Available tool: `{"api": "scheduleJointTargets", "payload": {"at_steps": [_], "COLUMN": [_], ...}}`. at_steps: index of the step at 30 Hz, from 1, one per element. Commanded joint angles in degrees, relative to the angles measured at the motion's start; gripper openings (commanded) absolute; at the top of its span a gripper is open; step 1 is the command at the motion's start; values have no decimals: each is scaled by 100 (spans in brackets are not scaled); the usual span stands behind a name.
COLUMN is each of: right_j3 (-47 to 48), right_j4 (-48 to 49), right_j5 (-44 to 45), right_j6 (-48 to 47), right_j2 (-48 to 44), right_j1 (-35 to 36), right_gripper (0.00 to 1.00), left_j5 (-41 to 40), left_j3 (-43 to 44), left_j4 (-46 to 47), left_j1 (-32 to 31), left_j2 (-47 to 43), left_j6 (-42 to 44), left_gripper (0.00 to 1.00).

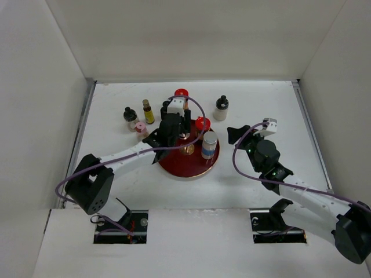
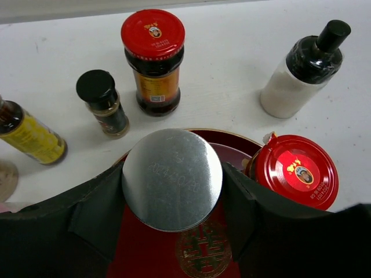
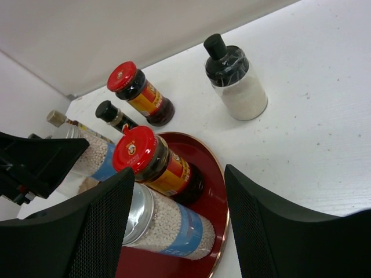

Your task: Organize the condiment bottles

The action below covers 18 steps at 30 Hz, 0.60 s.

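left fingers (image 2: 87,220) clamped on silver-capped shaker (image 2: 172,179), over tray (image 2: 229,147) | right fingers (image 3: 278,231) apart, empty, beside tray

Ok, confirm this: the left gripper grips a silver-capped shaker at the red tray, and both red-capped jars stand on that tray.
Wrong on the jars. Only one red-capped jar stands on the red tray; the other red-capped jar stands on the table beyond it, as the right wrist view shows. The left gripper does grip a silver-capped shaker at the tray.
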Motion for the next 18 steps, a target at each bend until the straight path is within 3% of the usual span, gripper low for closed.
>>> {"api": "scheduleJointTargets", "payload": {"at_steps": [1,14,18], "right_j3": [62,97,97], "right_j4": [347,347,347], "right_j5": [-37,-46,-46], "right_j6": [-30,-74,-57], "right_j2": [64,187,214], "right_j1": [70,106,106], "right_gripper": [68,68,68], "left_j5": [145,180,224], "left_j3": [164,700,753], "left_j4": [972,1403,1439], "left_j1": [-75,39,39], "left_j2": [36,915,1065], "left_j6": [-190,21,-32], "left_gripper": [33,34,41]}}
